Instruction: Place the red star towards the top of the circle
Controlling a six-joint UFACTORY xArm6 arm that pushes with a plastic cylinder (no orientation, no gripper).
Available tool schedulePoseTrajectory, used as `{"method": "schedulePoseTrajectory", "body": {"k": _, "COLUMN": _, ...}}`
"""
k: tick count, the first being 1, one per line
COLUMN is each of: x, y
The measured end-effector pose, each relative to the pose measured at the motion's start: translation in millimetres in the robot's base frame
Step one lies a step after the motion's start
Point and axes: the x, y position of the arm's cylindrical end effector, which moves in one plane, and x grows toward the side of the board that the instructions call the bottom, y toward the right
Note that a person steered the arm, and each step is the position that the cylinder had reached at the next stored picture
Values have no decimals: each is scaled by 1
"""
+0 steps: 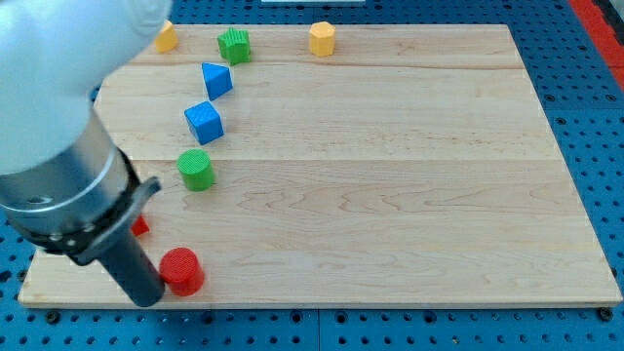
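A small red block (pixel 140 226), most likely the red star, peeks out from behind my arm at the view's left; its shape is mostly hidden. A red round block (pixel 181 270) sits near the board's bottom left edge, below and right of that red block. A green round block (pixel 196 169) stands above both. My tip (pixel 148 296) rests at the board's bottom left edge, just left of the red round block and touching or nearly touching it.
A blue cube (pixel 205 121) and a blue triangular block (pixel 216 79) lie above the green round block. A green block (pixel 234 45), a yellow block (pixel 167 37) and a yellow hexagon (pixel 323 38) sit along the top edge. My arm covers the board's left side.
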Motion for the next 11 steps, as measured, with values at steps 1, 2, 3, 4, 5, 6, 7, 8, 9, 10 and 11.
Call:
{"method": "schedulePoseTrajectory", "body": {"k": 1, "x": -2, "y": 11}}
{"method": "schedulePoseTrajectory", "body": {"k": 2, "x": -2, "y": -49}}
{"method": "schedulePoseTrajectory", "body": {"k": 3, "x": -57, "y": -59}}
{"method": "schedulePoseTrajectory", "body": {"k": 4, "x": -69, "y": -94}}
{"method": "schedulePoseTrajectory", "body": {"k": 5, "x": -85, "y": -91}}
{"method": "schedulePoseTrajectory", "body": {"k": 6, "x": -91, "y": -37}}
{"method": "schedulePoseTrajectory", "body": {"k": 7, "x": -89, "y": -34}}
{"method": "schedulePoseTrajectory", "body": {"k": 8, "x": -106, "y": -41}}
{"method": "schedulePoseTrajectory", "body": {"k": 9, "x": -109, "y": -13}}
{"method": "schedulePoseTrajectory", "body": {"k": 10, "x": -96, "y": 0}}
{"method": "schedulePoseTrajectory", "body": {"k": 11, "x": -100, "y": -11}}
